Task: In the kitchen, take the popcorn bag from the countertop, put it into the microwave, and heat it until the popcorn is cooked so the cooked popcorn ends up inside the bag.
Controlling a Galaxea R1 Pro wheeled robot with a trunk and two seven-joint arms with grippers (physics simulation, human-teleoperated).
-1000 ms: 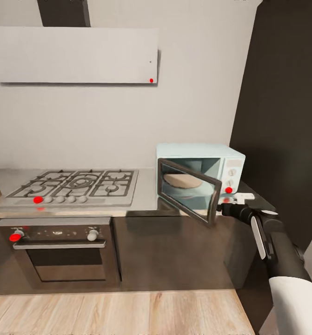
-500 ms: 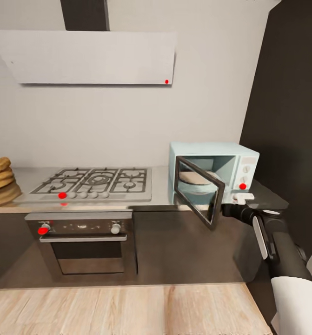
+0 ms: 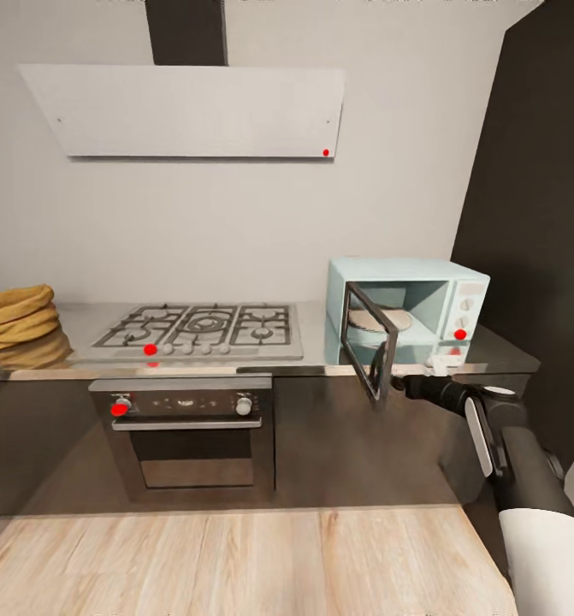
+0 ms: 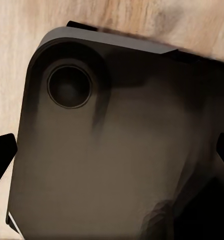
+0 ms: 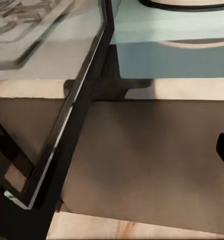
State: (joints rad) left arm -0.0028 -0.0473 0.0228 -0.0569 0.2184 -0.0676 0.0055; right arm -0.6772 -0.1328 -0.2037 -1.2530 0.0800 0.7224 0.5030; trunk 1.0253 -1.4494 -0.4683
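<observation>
Head view: the popcorn bag, a tan creased sack, sits on the tabletop at its far left end, well apart from the right claw, with the gas hob between them. The microwave stands on the same tabletop just beyond the right claw, its dark glass door swung wide open toward the robot, a round turntable plate showing inside. The right claw is at the door's outer edge, near its lower corner; I cannot tell whether it is clenched or released. Below the hob is the built-in oven, and a flat hood hangs on the wall above.

Right wrist view: the door's dark frame runs slantwise close before the camera, the microwave's pale floor beyond it.

Left wrist view: a dark rounded robot part over wooden floor; the left claw's state cannot be told.
</observation>
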